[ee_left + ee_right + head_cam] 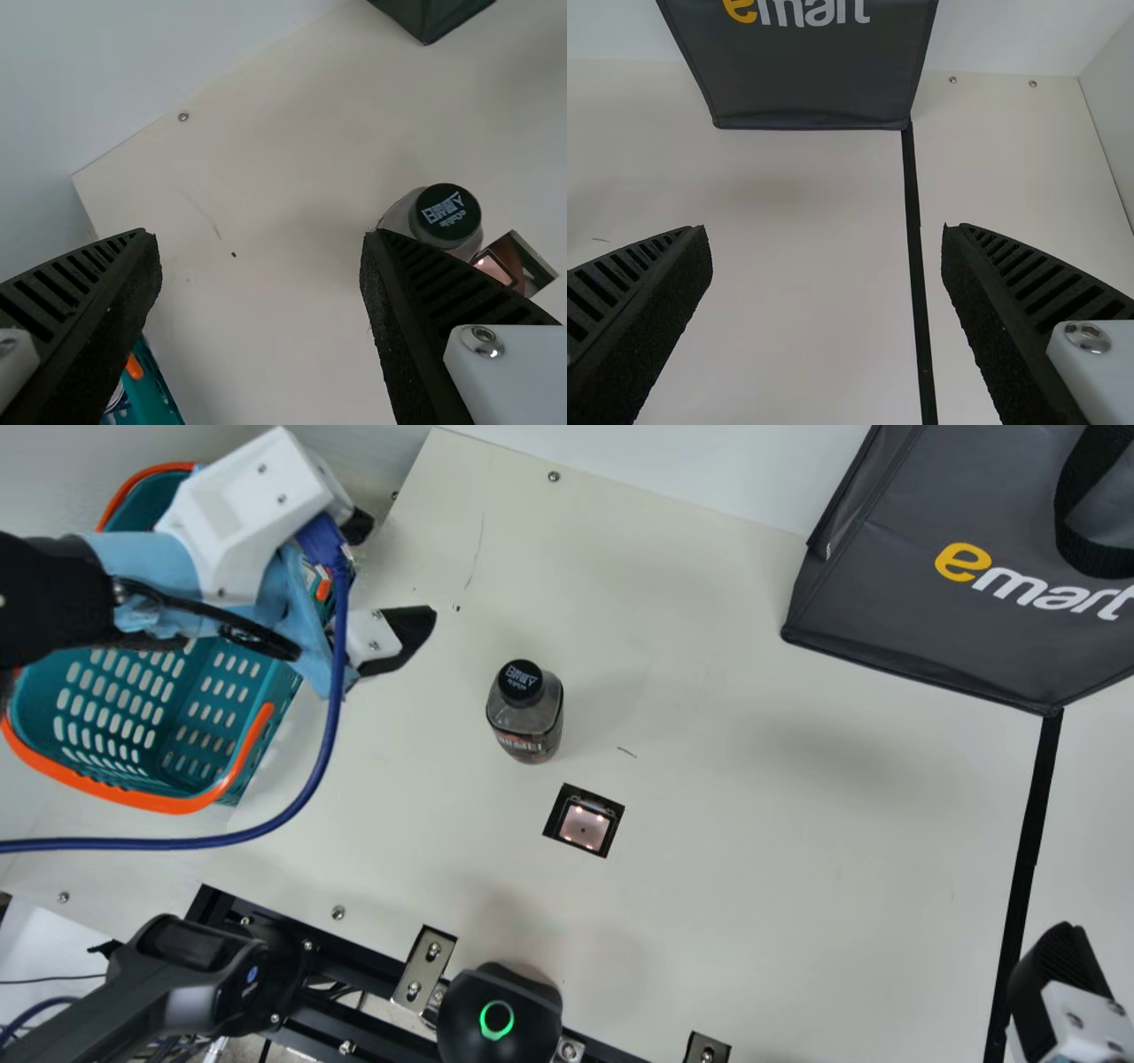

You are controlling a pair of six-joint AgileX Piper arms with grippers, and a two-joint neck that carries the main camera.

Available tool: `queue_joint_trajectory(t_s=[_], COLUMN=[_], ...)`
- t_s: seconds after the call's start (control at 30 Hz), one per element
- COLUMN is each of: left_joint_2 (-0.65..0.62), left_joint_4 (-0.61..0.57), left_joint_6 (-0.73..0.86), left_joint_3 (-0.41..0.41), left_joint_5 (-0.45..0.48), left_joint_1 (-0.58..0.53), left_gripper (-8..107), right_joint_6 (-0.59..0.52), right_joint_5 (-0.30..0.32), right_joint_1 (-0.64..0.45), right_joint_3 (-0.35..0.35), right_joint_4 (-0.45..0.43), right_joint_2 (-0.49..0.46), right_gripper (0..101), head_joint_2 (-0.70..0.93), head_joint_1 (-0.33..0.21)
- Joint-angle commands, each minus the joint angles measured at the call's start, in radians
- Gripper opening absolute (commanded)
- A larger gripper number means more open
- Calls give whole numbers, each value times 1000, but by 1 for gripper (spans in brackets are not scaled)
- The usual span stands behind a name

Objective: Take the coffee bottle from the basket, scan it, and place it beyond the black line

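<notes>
Coffee bottle (529, 722), dark with a round black cap, stands upright on the cream, flat table (780, 886), right of the teal-and-orange plastic basket (168, 804), on the far side of the square, lit scanner window (584, 825) and left of the straight black line (1028, 841). Left gripper (395, 571), black-fingered, hangs wide open and empty beside the basket; right gripper (1059, 979), likewise spread and empty, is near right.

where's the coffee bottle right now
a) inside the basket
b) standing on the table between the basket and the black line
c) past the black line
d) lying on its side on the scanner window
b: the coffee bottle stands upright on the bare table, with the basket to one side and the black line to the other.
</notes>
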Motion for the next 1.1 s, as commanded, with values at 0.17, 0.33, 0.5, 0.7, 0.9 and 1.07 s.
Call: queue_joint_trajectory(t_s=[0.17,0.33,0.5,0.7,0.9,1.07], left_joint_2=[-20,-43,-72,-106,-116,-116], left_joint_4=[-9,-12,-13,-12,-12,-12], left_joint_6=[-23,-41,-58,-75,-78,-78], left_joint_3=[1,7,15,28,30,30], left_joint_5=[10,18,29,41,40,43], left_joint_1=[76,117,149,177,185,185], left_gripper=[90,90,90,90,90,90], right_joint_6=[0,0,0,0,0,0], right_joint_5=[0,0,0,0,0,0], right_joint_1=[0,0,0,0,0,0], right_joint_3=[0,0,0,0,0,0], right_joint_4=[0,0,0,0,0,0], right_joint_2=[0,0,0,0,0,0], right_gripper=[91,91,91,91,91,91], head_joint_2=[2,2,2,2,2,2], head_joint_1=[-27,-27,-27,-27,-27,-27])
